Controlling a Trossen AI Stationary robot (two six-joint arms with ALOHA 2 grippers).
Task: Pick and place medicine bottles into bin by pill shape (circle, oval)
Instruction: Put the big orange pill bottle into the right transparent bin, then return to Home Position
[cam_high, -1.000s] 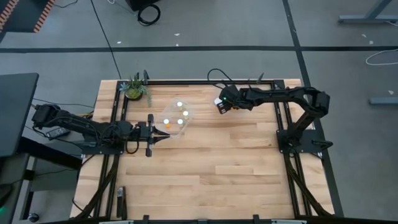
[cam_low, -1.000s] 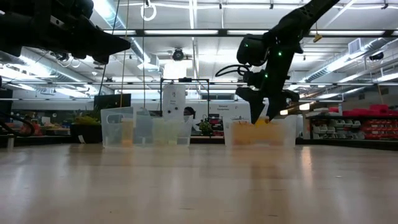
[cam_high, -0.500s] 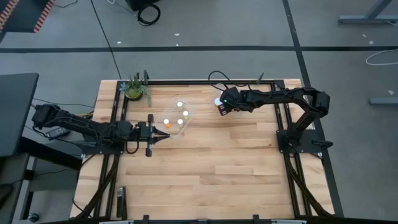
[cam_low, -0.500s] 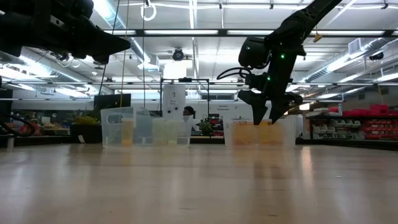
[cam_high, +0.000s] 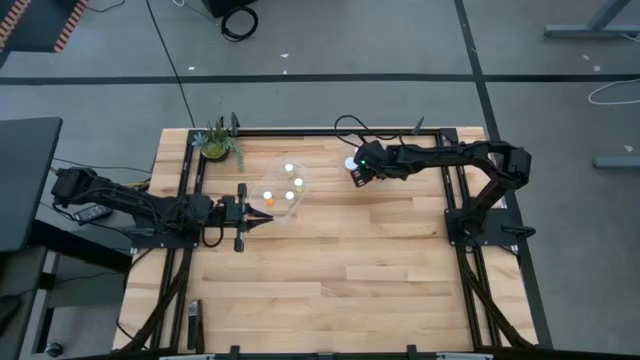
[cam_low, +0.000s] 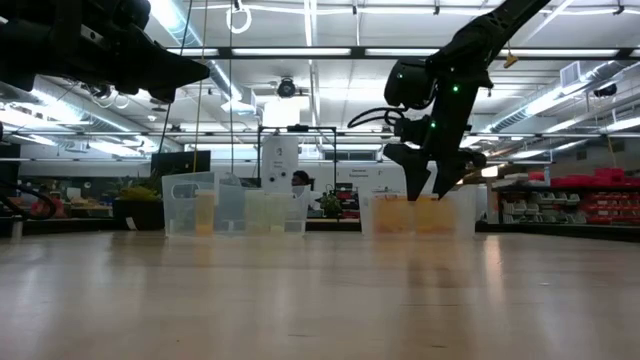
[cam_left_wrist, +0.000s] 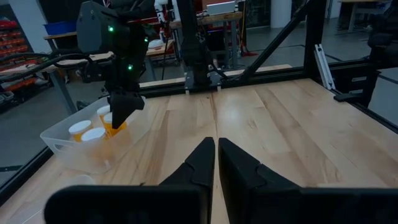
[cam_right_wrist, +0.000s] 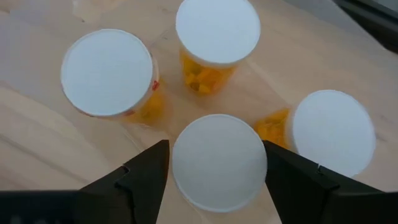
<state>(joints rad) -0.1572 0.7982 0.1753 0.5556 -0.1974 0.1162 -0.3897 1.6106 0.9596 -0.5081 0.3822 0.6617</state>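
Fingers of the right gripper (cam_right_wrist: 219, 177) have spread wide around the white-capped bottle (cam_right_wrist: 219, 163) inside its bin (cam_left_wrist: 65, 140), suggesting release; left gripper (cam_left_wrist: 216, 158) waits shut.

four bottles (cam_right_wrist: 219, 163) stand in the right bin (cam_left_wrist: 59, 140), apparently upright.

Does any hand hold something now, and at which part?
Left hand holds nothing. Right hand brackets one medicine bottle at its white cap; grip cannot be told.
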